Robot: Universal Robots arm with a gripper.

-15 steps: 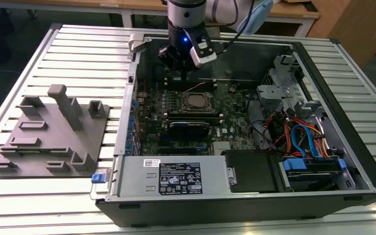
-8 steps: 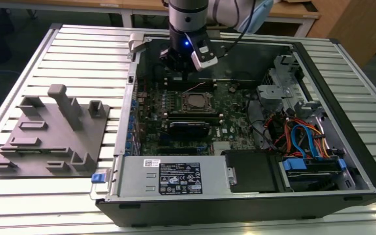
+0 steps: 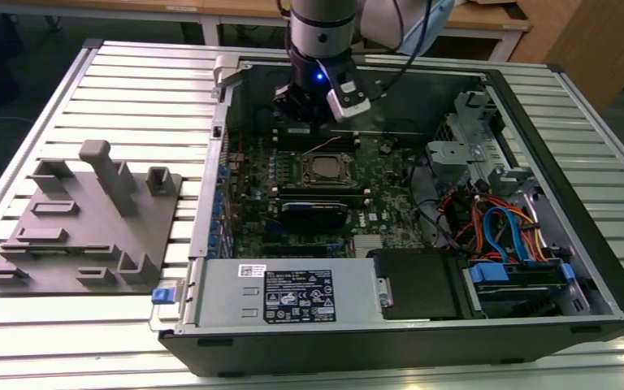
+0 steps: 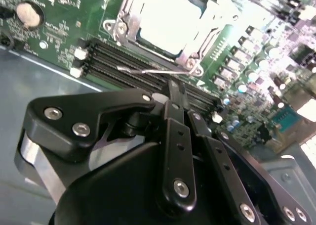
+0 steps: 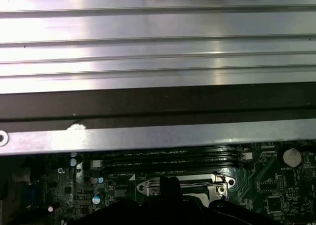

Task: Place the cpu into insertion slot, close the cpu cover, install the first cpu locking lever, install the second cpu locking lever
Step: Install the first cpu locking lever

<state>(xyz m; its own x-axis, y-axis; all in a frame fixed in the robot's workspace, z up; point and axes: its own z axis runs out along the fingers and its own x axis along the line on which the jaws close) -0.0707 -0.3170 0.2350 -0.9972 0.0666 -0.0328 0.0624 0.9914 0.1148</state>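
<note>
— Claw (image 4: 174, 94) status?
— Fingers pressed together with nothing between them, I'd say; it hangs inside the open computer case (image 3: 572, 317), over the memory slots (image 4: 143, 62) just beside the socket.
— And the chip?
— I see the chip (image 4: 170, 17) lying flat in its socket on the green board (image 3: 253, 219), with the metal cover frame (image 4: 123, 24) around it. A thin wire lever (image 4: 153, 70) stands up at the socket's far edge.

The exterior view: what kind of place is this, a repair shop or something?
Probably a robotics lab or test bench: an opened computer case lies on a ribbed metal table, a robot arm reaches into it, and a grey fixture plate sits beside it.
</note>
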